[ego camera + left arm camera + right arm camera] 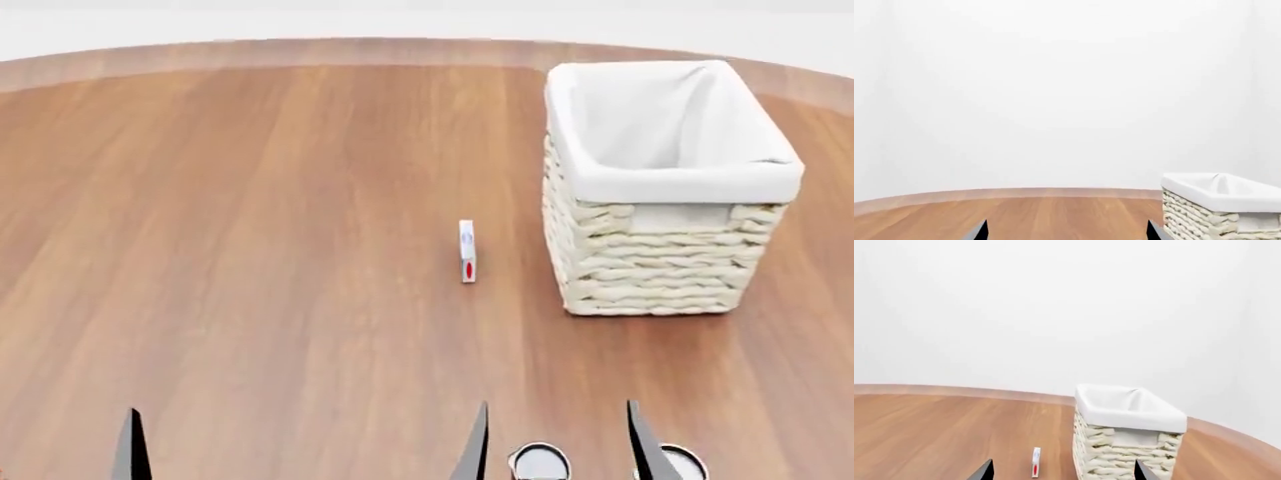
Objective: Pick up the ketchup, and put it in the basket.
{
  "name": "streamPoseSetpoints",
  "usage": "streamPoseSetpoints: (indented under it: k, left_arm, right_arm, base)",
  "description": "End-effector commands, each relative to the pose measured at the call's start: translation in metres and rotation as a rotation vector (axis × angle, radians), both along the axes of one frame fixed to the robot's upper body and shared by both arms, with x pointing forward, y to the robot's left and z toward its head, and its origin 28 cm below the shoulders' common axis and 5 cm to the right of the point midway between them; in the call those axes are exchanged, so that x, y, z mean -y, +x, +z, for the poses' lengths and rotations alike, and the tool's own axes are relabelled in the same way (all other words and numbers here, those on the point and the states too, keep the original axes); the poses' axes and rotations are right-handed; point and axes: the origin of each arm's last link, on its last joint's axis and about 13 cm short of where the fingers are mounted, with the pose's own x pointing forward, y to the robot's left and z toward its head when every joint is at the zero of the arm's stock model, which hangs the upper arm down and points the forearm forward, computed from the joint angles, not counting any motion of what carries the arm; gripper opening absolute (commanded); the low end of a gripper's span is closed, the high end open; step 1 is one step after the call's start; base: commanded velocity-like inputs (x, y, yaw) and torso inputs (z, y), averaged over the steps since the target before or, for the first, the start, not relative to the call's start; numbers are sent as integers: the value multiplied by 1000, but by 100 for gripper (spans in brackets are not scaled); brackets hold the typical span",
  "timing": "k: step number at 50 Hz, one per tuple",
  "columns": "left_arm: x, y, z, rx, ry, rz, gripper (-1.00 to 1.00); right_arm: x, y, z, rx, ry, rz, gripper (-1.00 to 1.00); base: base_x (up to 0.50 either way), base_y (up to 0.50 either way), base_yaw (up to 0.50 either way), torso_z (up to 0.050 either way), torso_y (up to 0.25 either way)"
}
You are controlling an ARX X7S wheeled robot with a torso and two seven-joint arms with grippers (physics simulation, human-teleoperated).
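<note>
both pairs of fingers [558, 440] spread and empty, one basket [663, 250], one small box [467, 251], two can tops [539, 462]

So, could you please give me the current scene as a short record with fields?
surface: wooden table
container: basket, upright, nothing visible inside but its liner
ketchup: not in view
loose item: white-and-red box, standing on edge to the left of the basket, not touching it
near edge: two round can tops, cut off by the frame
left end effector: open, empty
right end effector: open, empty
</note>
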Motion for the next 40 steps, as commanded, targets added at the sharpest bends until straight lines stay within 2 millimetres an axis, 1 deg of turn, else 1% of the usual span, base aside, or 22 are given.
streamPoseSetpoints:
  k: [1,31,32,34,40]
  left_arm:
    - [0,0,-1,1,4,-1,100]
    - [1,0,-3,0,17,5,100]
    - [1,0,-3,-1,17,5,100]
    - [0,1,-4,-3,18,8,100]
    - [1,0,-3,-1,19,6,100]
  right_arm:
    - [-1,0,-1,-3,-3,3,100]
    - [-5,1,-4,-2,-11,38,100]
    - [-5,0,-3,33,-1,62,100]
    - [-6,1,-5,-1,-20,53,100]
    - [-6,1,-7,-12,-26,53,100]
  base:
    - [500,0,0,0,0]
    - [500,0,0,0,1]
    - [66,0,0,0,0]
    - [0,0,0,0,6]
    - [0,0,0,0,0]
